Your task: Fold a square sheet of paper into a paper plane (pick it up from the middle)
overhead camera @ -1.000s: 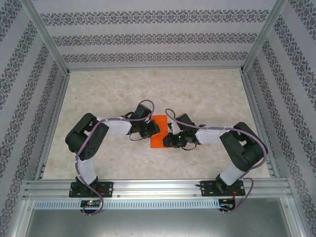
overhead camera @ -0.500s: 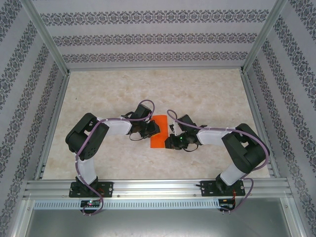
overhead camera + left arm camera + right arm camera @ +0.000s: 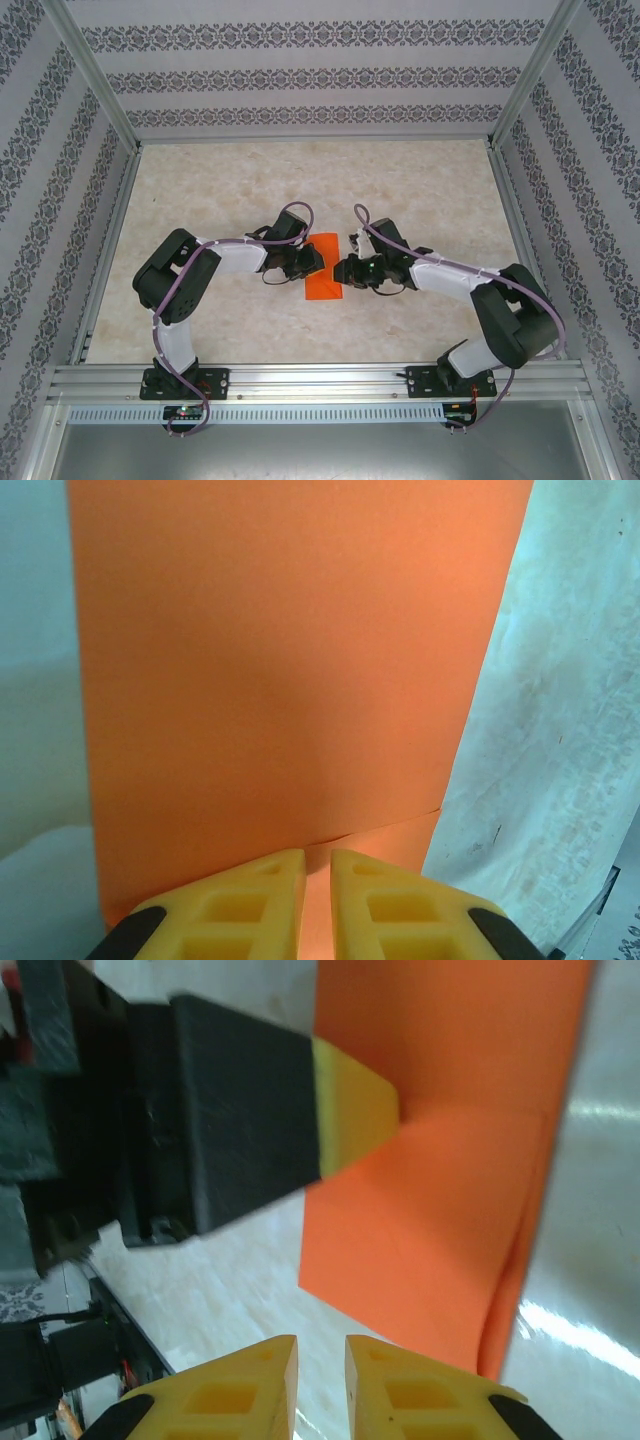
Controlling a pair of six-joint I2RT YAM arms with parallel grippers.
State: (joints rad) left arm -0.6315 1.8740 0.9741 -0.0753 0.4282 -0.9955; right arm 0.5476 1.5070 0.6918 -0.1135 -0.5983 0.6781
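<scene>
The square sheet of paper is bright orange and lies folded double into a narrow strip at the table's middle. In the left wrist view the upper layer's edge crosses the paper just ahead of my left gripper. That gripper is nearly shut, its tips down on the sheet's left part. My right gripper sits at the sheet's right edge, jaws nearly shut with bare table between them. The right wrist view has the paper with the left gripper's yellow fingertip resting on it.
The pale marble-patterned table is ringed by an aluminium frame and patterned walls. Both arms' elbows fold outward toward the left and right rails. Open tabletop stretches behind the paper.
The right arm swung away from the near edge, carrying its gripper from the sheet's lower right corner to the middle of its right edge. The left arm and the paper stayed put.
</scene>
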